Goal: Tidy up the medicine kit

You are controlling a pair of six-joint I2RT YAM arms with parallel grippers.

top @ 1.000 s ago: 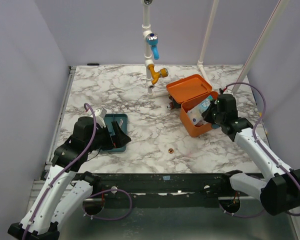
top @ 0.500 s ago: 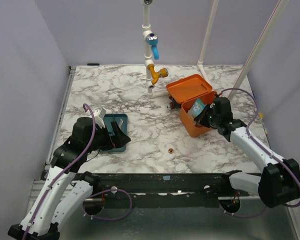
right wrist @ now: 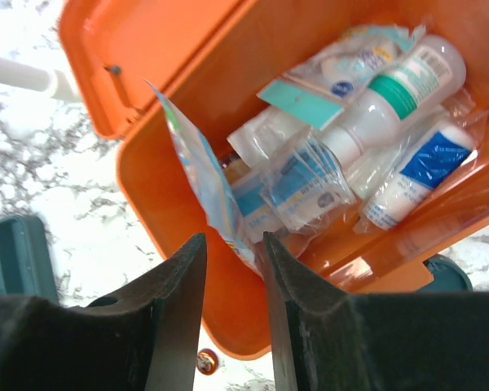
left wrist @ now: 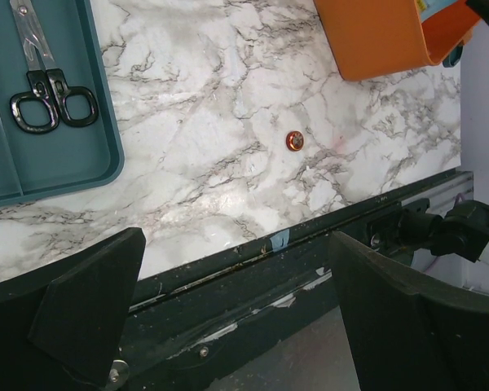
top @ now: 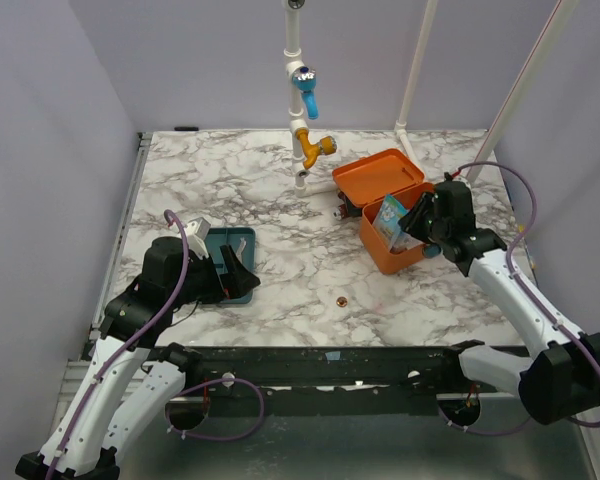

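Orange plastic, rectangular and hinged, the medicine kit sits at about two o'clock on the grey-veined marble-patterned tabletop, with its lid thrown back toward twelve. Inside lie a white squeeze bottle with a green band, a blue-labelled sachet and several clear wrapped packets. A flat clear-and-blue pouch stands on edge against the kit's wall.

The right gripper hangs over the kit's three o'clock side. Its black fingers stand a little apart with the pouch's lower edge in the gap. Whether either pad touches it is hard to make out.

At eight o'clock the left gripper is spread wide and holds nothing. It sits beside a shallow teal plastic tray holding black-handled steel scissors. A small coppery round disc lies on the marble near six o'clock.
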